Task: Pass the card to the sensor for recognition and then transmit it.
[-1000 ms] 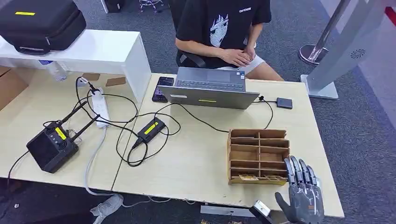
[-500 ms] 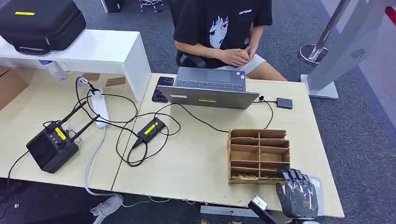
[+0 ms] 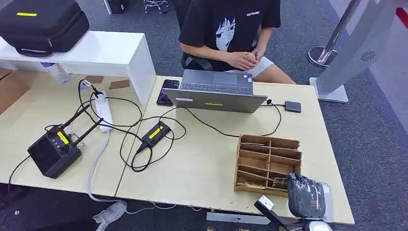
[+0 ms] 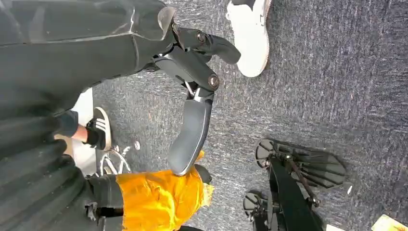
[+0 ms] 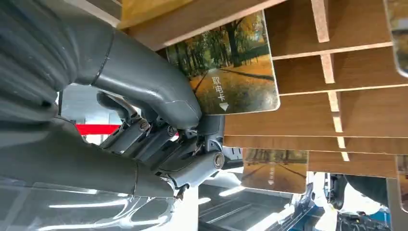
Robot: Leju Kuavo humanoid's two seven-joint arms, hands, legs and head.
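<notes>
A wooden card rack stands skewed on the near right of the table. My right hand is at its front right corner. It pinches a card that sticks out of the front row. In the right wrist view the thumb of the right hand lies on this autumn-tree card, with the darker fingers under it. The card's far end sits inside the rack. A second card rests in another slot. A small black sensor box lies behind the rack. My left hand hangs over the floor, holding nothing.
A person sits behind the open laptop, with a phone beside it. Cables, a power strip, an adapter and a black antenna box cover the left half. A white shelf stands at the back left.
My right hand has dropped from upright and spread beside the rack to curled on a card in the front row. The rack has swung slightly askew.
</notes>
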